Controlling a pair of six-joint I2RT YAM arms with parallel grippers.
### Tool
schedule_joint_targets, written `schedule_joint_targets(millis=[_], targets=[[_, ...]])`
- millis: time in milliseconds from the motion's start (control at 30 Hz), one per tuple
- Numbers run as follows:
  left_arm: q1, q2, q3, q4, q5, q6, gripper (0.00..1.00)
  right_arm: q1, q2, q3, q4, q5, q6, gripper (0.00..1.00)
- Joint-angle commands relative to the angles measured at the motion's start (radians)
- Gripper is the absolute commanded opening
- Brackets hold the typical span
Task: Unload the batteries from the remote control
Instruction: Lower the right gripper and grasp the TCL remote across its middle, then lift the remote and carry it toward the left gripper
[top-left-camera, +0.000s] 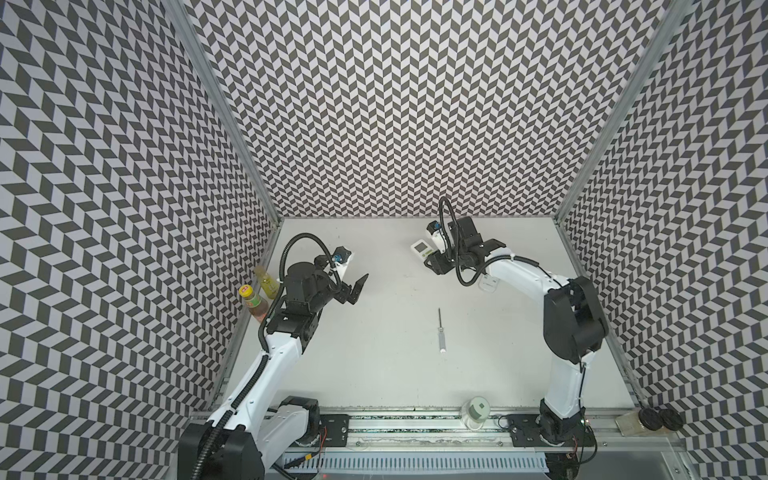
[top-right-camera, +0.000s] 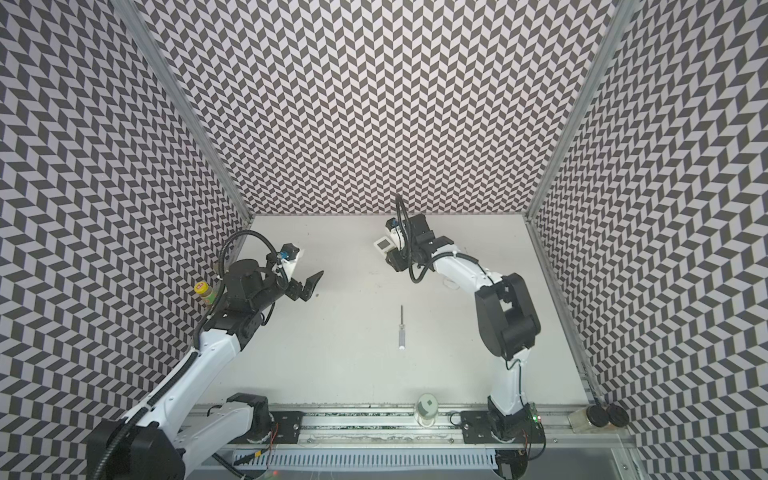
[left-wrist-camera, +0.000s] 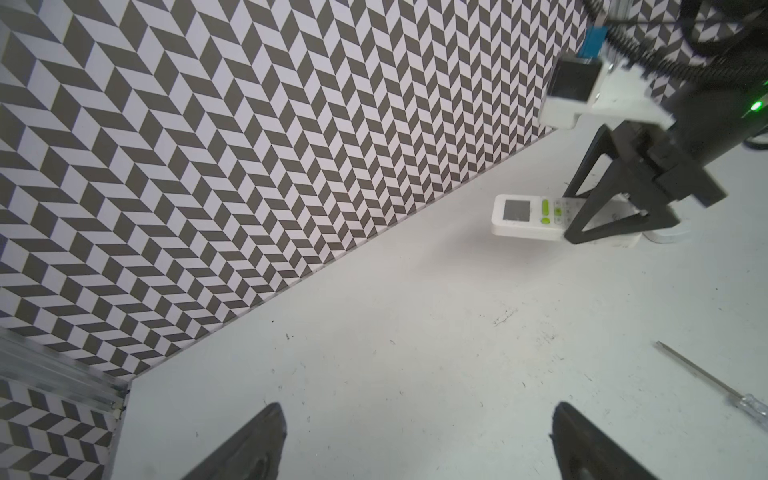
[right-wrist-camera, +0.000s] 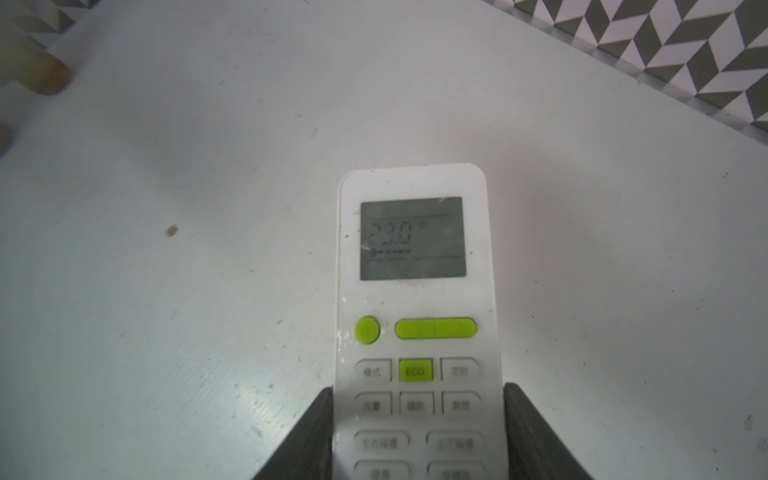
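My right claw clamps the remote by its sides, screen up, near the back wall; batteries hidden. Left claw wide, empty, arm bent by left wall. Table middle open, screwdriver lying there.

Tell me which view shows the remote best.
Right wrist view: the remote sits close and face up, with its screen digits and buttons visible and the right gripper closed on its sides. The left wrist view shows the remote small and partly behind that gripper. In both top views only its screen end shows.
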Motion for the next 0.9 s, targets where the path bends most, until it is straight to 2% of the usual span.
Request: schedule_joint_targets(millis=[0,200,300,433,533,667,800,867], targets=[[-0.035,0.011,0.093,-0.144,0.004,0.143,1.00,0.004,-0.105,-0.063,0.072,-0.091,0.007,0.48],[-0.092,0.036,0.172,-0.343,0.015,0.372,1.00,0.034,-0.292,-0.250,0.193,-0.100,-0.051,0.49],[-0.134,0.051,0.211,-0.372,-0.064,0.468,0.98,0.035,-0.375,-0.346,0.291,-0.157,-0.061,0.49],[-0.173,0.064,0.234,-0.320,-0.170,0.636,0.95,0.035,-0.446,-0.416,0.360,-0.243,-0.096,0.46],[-0.178,0.066,0.244,-0.253,-0.174,0.775,0.95,0.036,-0.468,-0.439,0.370,-0.288,-0.134,0.46],[-0.183,0.051,0.232,-0.174,-0.125,1.017,0.96,0.036,-0.487,-0.477,0.397,-0.337,-0.161,0.45],[-0.192,-0.026,0.084,0.011,-0.045,1.357,0.98,0.045,-0.507,-0.525,0.433,-0.387,-0.196,0.45],[-0.192,-0.060,0.014,0.098,0.014,1.476,1.00,0.055,-0.514,-0.540,0.442,-0.409,-0.214,0.46]])
